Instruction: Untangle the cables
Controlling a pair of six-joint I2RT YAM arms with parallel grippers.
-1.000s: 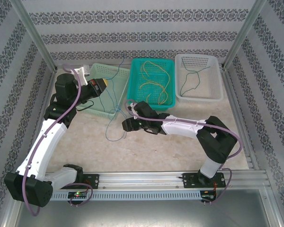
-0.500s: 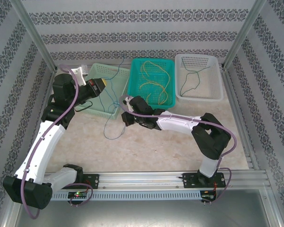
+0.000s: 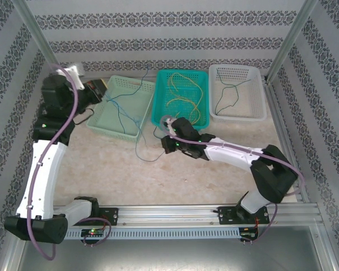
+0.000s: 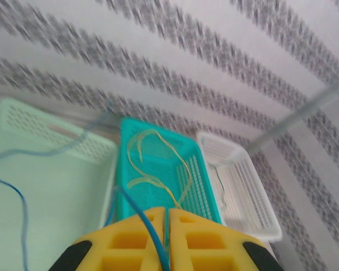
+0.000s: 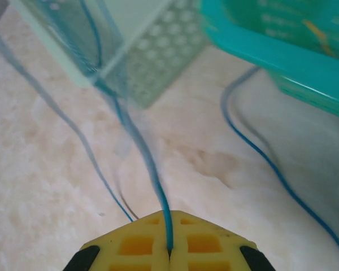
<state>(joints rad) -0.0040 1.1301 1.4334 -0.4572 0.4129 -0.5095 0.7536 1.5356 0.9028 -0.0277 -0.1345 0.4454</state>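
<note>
You have blue cables [image 5: 158, 186], yellow cables [image 4: 147, 180] and a green cable [image 3: 217, 104]; a mint basket [image 3: 110, 131], teal basket [image 3: 157, 107] and white basket [image 3: 237, 117]; a yellow-fingered left gripper [image 4: 167, 214] and right gripper [image 5: 169, 217]; a beige marbled table [image 3: 113, 169]; white walls [image 3: 169, 34] with grey ornamental stripes.

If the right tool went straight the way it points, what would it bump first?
Probably the table, short of the corner of the pale green basket, following the blue cable the right tool pinches. Depth is unclear.

Three baskets [image 3: 156, 104] in a row, cables [image 3: 178, 101] inside
</note>
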